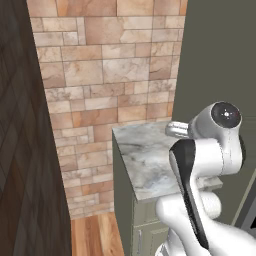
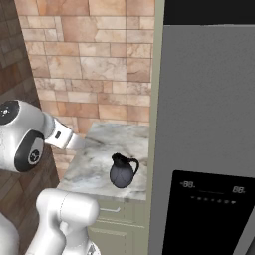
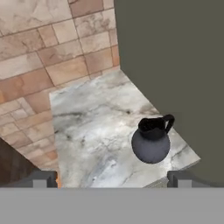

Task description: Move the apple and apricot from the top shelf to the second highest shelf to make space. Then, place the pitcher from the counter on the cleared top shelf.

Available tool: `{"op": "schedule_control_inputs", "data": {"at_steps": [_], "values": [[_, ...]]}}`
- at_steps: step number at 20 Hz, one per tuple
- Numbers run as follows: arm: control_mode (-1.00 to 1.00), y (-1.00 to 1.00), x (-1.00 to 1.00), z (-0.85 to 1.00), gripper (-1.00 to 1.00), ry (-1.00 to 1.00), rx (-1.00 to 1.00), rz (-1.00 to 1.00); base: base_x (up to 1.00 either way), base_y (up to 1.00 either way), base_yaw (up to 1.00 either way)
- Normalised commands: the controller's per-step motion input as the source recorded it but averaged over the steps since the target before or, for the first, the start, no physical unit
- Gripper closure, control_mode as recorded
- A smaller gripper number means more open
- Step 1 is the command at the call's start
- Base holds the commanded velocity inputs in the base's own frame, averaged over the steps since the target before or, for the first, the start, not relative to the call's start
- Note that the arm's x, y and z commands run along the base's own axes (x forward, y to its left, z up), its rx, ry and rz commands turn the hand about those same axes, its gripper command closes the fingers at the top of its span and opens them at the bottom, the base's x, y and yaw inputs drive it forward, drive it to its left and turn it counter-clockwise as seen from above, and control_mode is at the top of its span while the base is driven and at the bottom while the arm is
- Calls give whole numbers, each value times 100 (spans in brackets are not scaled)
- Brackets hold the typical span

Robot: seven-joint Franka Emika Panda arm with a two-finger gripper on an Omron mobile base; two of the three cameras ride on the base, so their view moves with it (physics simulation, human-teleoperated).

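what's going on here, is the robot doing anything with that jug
Not yet. The pitcher stands upright on the counter, near its front edge and close to the tall grey-green panel beside it. The gripper hangs above the counter with its jaws wide apart, holding nothing and clear of the pitcher. The fridge next to the counter is closed.

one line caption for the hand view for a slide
Open gripper hovers above the dark pitcher standing upright on the marbled counter.
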Motion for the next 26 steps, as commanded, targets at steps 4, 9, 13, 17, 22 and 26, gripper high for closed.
{"op": "schedule_control_inputs", "data": {"at_steps": [4,9,13,17,22,26], "values": [[-100,-19,0,0,-100,15,0,-51,0,0,0],[-100,-21,0,0,-100,15,0,-44,0,0,0],[-100,-35,6,-3,-100,21,0,-31,0,0,0],[-100,-40,25,-28,-100,19,0,-21,0,0,0],[-100,-28,10,-53,-100,1,2,-14,0,0,0],[-100,-18,19,-42,-100,0,6,-3,0,0,0]]}}
